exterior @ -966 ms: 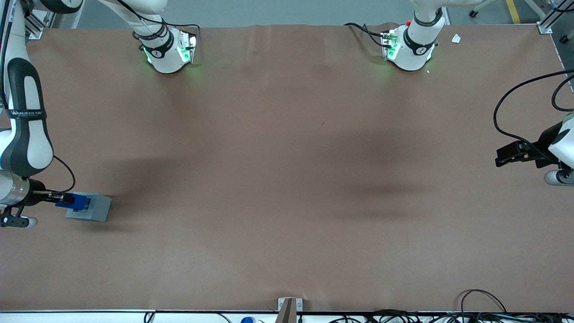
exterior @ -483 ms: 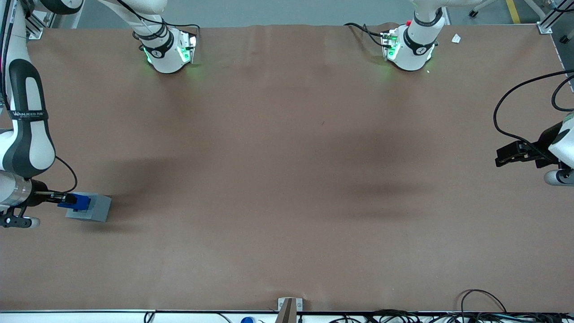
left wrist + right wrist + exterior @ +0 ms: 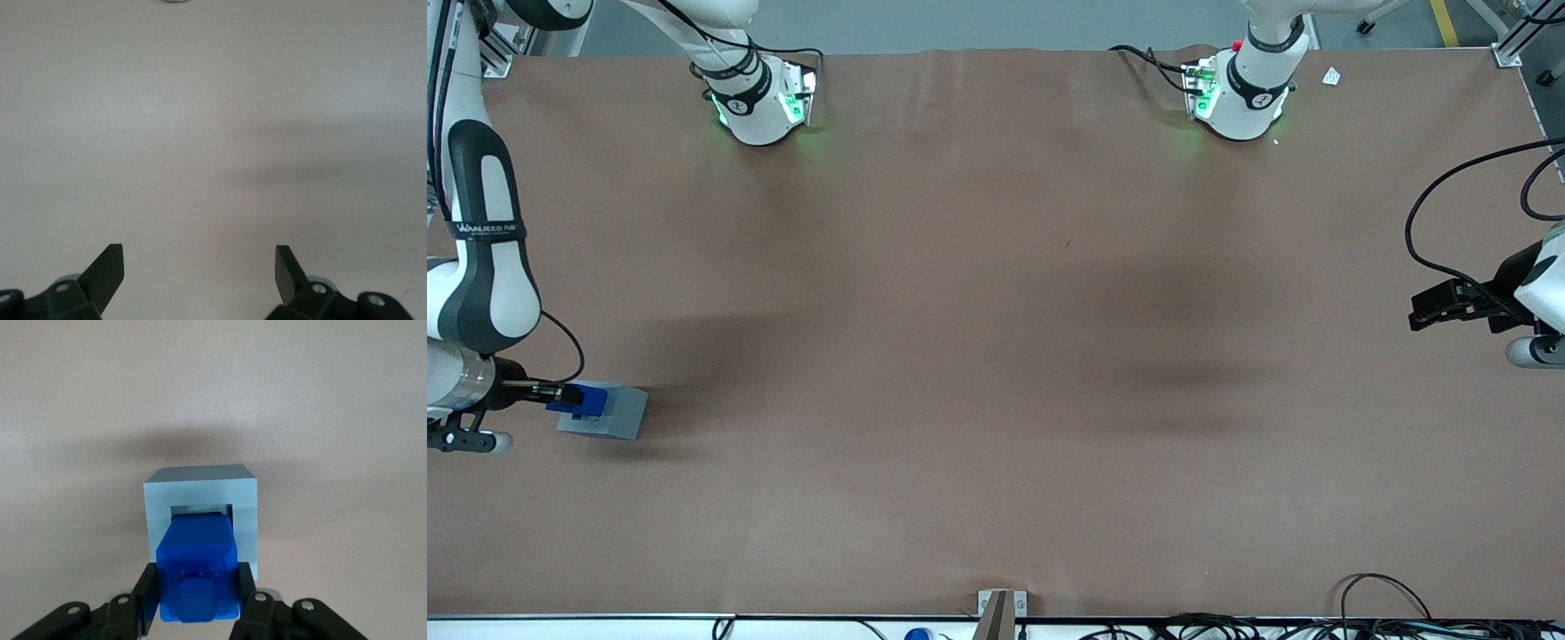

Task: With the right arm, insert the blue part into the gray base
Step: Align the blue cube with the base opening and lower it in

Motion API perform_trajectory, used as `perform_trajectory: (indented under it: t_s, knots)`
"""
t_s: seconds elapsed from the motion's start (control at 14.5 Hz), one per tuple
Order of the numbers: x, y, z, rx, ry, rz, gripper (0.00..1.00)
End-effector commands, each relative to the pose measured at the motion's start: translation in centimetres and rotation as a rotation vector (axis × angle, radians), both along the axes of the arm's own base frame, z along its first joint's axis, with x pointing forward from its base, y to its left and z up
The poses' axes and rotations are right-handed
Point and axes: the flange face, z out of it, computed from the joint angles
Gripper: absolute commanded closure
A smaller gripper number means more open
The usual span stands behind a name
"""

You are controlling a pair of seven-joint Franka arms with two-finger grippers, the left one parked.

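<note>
— Where is the gripper?

— At the working arm's end of the table, over the base, its fingers clamped on the two sides of the blue part.

— And the part itself?

— Directly above the base's square recess, its lower end at the opening. How far in it sits cannot be told. The base rests flat on the table.

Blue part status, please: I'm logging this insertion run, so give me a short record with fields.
blue part: held over the gray base's recess, lower end at its opening
gray base: on the table, toward the working arm's end
claw: right arm's, shut on the blue part, above the base
insertion: seating depth unclear
</note>
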Motion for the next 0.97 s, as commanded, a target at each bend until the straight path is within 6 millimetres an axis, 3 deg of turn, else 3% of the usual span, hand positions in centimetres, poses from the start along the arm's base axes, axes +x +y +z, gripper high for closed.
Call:
perform_trajectory:
  t_s: [0.0, 0.9]
  knots:
    - [0.2, 0.1, -0.5, 0.004, 0.001, 0.009, 1.00]
    - [0.4, -0.1, -1.5, -0.005, -0.009, 0.018, 1.00]
